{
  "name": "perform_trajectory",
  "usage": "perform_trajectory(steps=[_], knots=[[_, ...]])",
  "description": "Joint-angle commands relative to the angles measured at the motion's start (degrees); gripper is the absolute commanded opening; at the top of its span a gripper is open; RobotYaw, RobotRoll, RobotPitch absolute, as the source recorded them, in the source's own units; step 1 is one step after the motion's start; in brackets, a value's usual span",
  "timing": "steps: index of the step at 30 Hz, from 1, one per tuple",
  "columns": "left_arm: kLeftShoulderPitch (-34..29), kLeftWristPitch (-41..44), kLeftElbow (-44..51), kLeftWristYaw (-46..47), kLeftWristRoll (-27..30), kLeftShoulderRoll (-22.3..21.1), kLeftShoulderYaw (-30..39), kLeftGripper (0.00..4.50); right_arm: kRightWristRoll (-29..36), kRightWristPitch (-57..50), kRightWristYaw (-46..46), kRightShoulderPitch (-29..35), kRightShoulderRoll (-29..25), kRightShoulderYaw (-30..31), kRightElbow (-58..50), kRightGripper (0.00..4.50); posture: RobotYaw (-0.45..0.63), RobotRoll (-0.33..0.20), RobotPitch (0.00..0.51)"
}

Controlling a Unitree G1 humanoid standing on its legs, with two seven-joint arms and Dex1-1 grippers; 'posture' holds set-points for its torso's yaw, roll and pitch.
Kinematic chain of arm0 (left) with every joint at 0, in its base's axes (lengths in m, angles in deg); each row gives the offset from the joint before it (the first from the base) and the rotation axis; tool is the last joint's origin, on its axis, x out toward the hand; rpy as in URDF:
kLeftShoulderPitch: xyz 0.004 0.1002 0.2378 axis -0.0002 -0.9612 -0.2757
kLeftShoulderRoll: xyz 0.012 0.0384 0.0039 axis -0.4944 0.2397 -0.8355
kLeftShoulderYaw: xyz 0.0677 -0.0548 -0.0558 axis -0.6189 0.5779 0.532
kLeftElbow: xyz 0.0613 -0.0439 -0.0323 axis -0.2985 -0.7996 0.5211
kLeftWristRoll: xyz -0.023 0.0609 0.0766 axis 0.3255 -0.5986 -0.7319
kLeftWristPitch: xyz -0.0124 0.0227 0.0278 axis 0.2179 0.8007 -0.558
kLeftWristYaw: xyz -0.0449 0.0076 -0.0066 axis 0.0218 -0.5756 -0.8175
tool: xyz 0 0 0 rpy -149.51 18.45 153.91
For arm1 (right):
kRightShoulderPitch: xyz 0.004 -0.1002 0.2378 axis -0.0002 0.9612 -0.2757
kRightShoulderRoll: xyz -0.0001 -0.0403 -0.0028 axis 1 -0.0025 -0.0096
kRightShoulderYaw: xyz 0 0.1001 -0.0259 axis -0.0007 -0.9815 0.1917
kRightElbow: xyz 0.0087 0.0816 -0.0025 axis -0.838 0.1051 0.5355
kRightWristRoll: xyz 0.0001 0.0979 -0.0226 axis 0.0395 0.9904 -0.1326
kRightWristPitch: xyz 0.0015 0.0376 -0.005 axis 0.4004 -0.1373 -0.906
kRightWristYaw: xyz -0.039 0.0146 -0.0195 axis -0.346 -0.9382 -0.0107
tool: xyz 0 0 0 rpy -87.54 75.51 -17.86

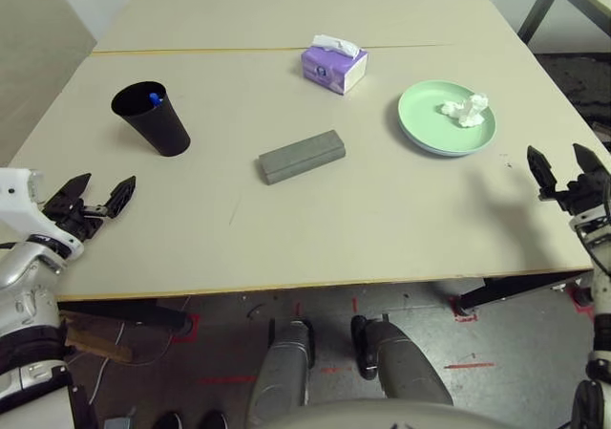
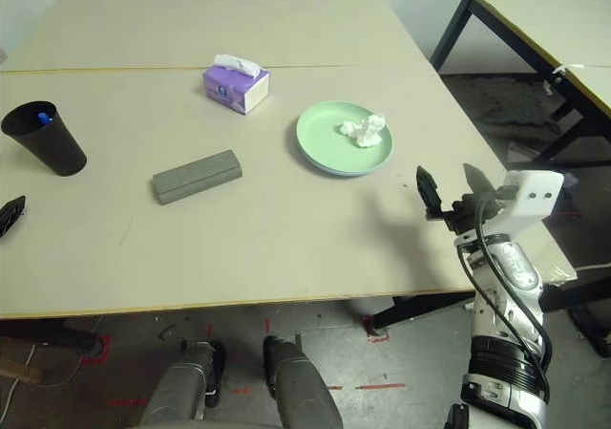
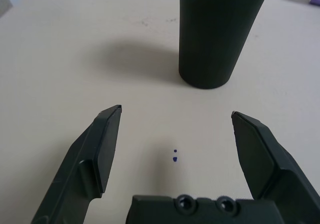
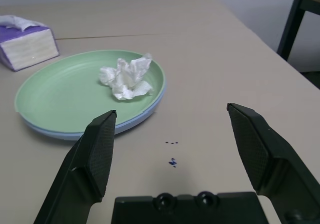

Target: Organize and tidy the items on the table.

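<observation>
A: Take the grey glasses case [image 2: 197, 177] as the anchor. What lies around it on the table [image 2: 286, 257]?

B: Beyond it and a little right, the purple tissue box [image 2: 235, 85]. Further right, the green plate [image 2: 325, 142] stacked on a light-blue one, a crumpled tissue [image 2: 363, 130] on it.

A: And to the left?

B: The black cup [image 2: 46, 139], well apart from the case, with a blue marker cap [image 2: 43, 118] showing inside.

A: Any gripper?

B: The right gripper [image 2: 448, 196], far right of the case near the table's edge, fingers spread with nothing between them.
</observation>
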Motion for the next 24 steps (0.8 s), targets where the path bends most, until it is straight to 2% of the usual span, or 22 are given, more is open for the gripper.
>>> perform_trajectory(steps=[1,10,15,24], knots=[[-0.6,1.7,1.9,0.8,0.3,0.6,0.0,4.47,-0.1,0.4,-0.7,0.1,-0.2,0.7,0.5,4.50,-0.03,0.000,0.212],[1.3,4.0,2.9,0.5,0.0,-1.2,-0.4,4.47,0.3,-1.2,1.4,1.4,2.8,2.5,-5.9,4.50,0.00,0.000,0.244],[0.3,5.1,4.7,0.3,0.3,-2.3,0.3,4.47,1.1,-3.8,4.5,2.0,4.5,2.4,-10.6,4.50,0.01,0.000,0.273],[-0.7,6.7,8.1,1.2,0.4,-1.3,-0.2,4.47,1.2,-4.9,5.4,7.0,4.6,1.4,-15.0,4.50,-0.01,0.000,0.274]])
